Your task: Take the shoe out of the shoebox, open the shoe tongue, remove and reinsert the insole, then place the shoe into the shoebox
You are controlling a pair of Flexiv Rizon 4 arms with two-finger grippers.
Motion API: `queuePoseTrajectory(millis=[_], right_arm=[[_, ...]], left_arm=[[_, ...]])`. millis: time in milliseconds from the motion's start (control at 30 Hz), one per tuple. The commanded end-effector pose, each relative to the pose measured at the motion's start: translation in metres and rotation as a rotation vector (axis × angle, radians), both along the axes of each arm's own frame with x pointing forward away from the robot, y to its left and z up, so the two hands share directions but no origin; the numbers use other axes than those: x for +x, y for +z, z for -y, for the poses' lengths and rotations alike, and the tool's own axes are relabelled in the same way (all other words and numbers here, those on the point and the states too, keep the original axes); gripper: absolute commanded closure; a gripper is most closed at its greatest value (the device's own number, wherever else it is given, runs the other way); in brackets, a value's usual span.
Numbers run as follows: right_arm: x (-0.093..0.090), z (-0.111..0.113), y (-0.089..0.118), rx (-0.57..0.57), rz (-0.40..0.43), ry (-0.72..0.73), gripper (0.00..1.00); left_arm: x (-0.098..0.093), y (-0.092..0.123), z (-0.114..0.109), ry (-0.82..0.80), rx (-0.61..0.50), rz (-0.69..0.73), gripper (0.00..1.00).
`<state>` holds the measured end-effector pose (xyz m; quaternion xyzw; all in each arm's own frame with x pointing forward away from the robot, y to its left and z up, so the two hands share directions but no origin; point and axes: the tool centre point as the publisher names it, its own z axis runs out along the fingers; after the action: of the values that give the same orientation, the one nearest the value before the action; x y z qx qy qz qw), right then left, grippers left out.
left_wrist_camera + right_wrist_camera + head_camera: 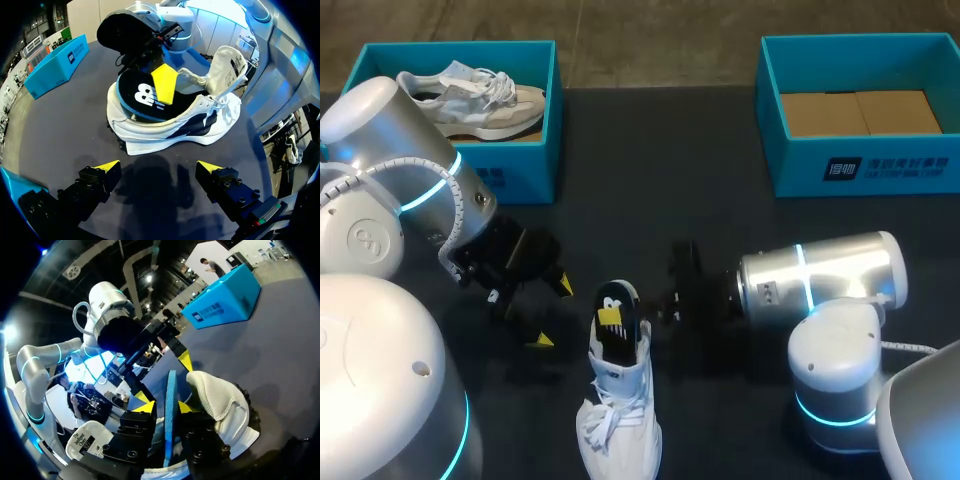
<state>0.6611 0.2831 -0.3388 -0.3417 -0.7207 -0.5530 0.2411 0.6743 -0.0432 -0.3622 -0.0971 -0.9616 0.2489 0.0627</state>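
- Head view: the shoe [618,420] is out of its box and stands on the tabletop [700,200] at six o'clock, toe toward me. The insole [612,318] rises from its heel end. My right pincer [667,300] is at three o'clock of the insole, and my left pincer [553,312] is at nine o'clock with its tips apart. The shoebox [860,170] at one o'clock shows its cardboard floor. A second shoebox [525,170] at eleven o'clock holds another shoe [470,100].
- Left wrist view: my left pincer [159,167] is spread wide and grips nothing. The shoe [175,131] lies at twelve o'clock ahead of it, with the tongue [227,67] folded right back. The insole [140,95] tilts up out of the opening, between the right pincer's closing fingers.
- Right wrist view: my right pincer [165,407] is closing on the insole's [171,385] edge from both sides, and the shoe's heel [220,405] is just beside it.
- My judgement: taking the shoe out and opening the tongue are done. The insole is partway out, and I cannot tell whether it is leaving or going back. Seating it and boxing the shoe remain.
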Motion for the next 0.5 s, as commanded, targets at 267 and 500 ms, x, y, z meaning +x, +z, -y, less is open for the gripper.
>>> queuePoseTrajectory(millis=[267,500], right_arm=[[0.007,0.001,-0.007,-0.01,-0.069,-0.021,1.0],[0.001,0.0,-0.017,-0.02,-0.119,-0.014,1.0]], left_arm=[[-0.001,0.0,0.0,0.002,0.002,0.002,0.0],[-0.001,0.0,0.0,0.002,0.002,0.002,0.0]])
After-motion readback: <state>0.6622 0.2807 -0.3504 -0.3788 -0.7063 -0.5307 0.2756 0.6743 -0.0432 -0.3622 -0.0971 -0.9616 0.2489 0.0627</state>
